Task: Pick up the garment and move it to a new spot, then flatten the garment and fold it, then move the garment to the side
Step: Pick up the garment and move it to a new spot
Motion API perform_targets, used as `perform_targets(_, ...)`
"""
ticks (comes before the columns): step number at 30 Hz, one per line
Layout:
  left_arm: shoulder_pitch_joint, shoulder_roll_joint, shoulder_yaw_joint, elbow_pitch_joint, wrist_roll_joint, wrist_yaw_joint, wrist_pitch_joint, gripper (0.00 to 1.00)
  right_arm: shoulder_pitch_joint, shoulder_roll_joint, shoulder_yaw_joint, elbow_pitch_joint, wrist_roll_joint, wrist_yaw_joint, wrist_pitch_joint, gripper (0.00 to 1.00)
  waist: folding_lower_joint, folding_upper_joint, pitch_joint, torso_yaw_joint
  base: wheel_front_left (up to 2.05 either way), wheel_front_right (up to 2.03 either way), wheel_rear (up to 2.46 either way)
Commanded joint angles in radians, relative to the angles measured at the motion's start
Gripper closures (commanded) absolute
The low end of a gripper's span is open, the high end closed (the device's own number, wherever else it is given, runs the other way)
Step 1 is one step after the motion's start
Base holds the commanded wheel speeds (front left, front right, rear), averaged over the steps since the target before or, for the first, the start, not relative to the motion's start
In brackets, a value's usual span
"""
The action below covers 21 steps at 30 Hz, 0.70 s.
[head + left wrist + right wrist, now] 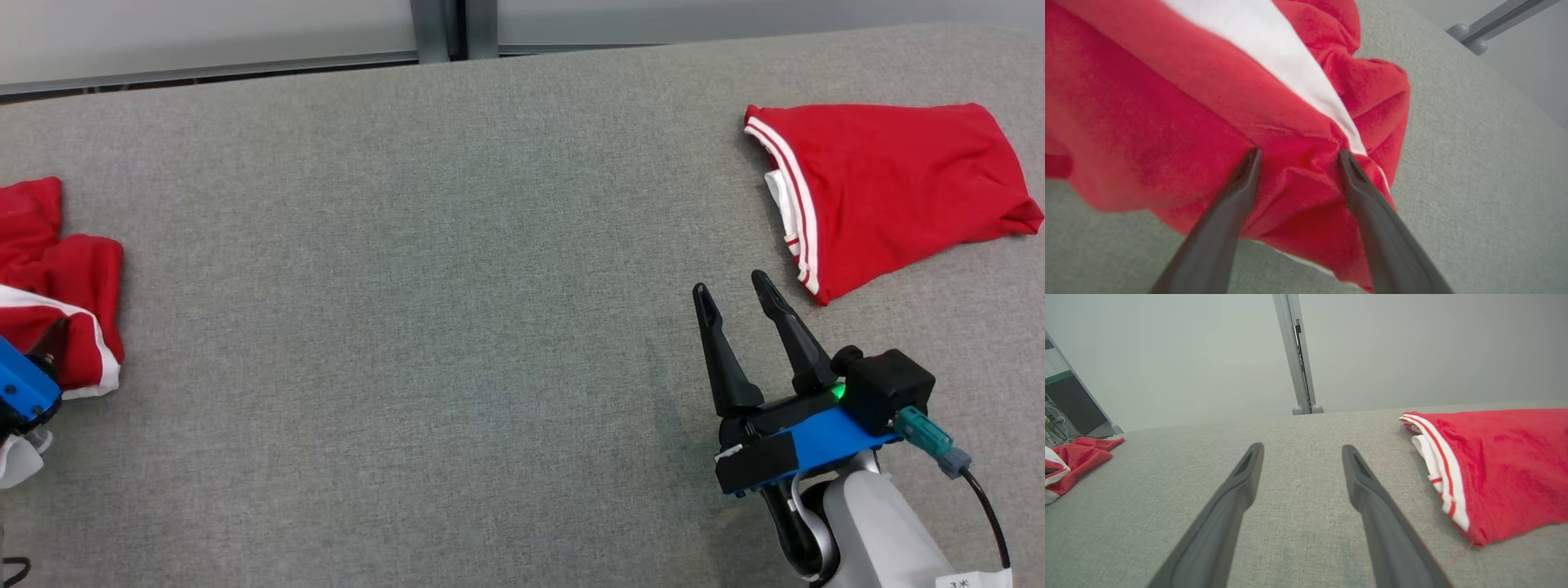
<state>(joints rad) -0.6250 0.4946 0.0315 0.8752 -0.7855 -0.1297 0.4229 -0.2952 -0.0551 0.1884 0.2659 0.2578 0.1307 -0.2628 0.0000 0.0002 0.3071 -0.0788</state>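
Observation:
A crumpled red garment (57,278) with a white stripe lies at the table's left edge. My left gripper (1298,155) is open, its two fingertips (1251,163) pressing into a bunched fold of this red cloth (1208,102), which bulges between them. The left arm's blue wrist mount (24,392) sits at the garment's near side, and a dark finger shows against the red cloth there. A second red garment (890,188) with white-striped trim lies folded at the far right. My right gripper (739,290) is open over bare table, just near-left of that folded piece (1498,469).
The grey fabric table (457,245) spreads wide between the two garments. Its far edge meets a pale wall with a metal post (1298,355). The crumpled garment (1073,457) shows far left in the right wrist view.

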Motion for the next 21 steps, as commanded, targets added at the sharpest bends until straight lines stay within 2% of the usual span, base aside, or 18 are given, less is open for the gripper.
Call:
perform_targets(1,0.011,0.003,-0.016,0.019,-0.011,-0.002,0.015,0.0,-0.014,0.003,0.002,-0.003,0.003,0.0,-0.002,0.0,0.0,-0.0002,0.004,-0.006,0.0,0.0,0.0)
perform_targets(4,0.01,0.006,-0.046,0.05,-0.03,-0.001,0.035,0.0,-0.018,0.004,0.002,-0.001,0.002,0.0,-0.002,0.0,0.0,-0.0002,0.011,-0.01,0.0,0.0,0.0)
perform_targets(5,0.008,0.005,-0.056,0.055,-0.036,-0.001,0.039,0.15,-0.019,0.004,0.003,0.001,0.001,0.0,-0.002,0.0,0.0,-0.0002,0.012,-0.011,0.0,0.0,0.0)
perform_targets(7,0.001,0.013,-0.073,0.058,-0.042,-0.001,0.024,1.0,-0.024,0.004,0.002,0.004,0.001,0.0,-0.002,0.0,0.0,-0.0002,0.012,-0.009,0.0,0.0,0.0)
perform_targets(15,-0.025,0.074,-0.176,-0.03,-0.05,-0.001,-0.046,1.0,0.005,0.004,-0.005,0.016,0.022,0.0,-0.002,0.0,0.0,-0.0002,-0.069,0.015,0.0,0.0,0.0)
perform_targets(21,-0.017,0.098,-0.281,-0.185,-0.073,-0.002,-0.048,1.0,0.038,0.004,-0.016,0.025,0.055,0.0,-0.002,0.0,0.0,-0.0002,-0.163,0.028,0.0,0.0,0.0)
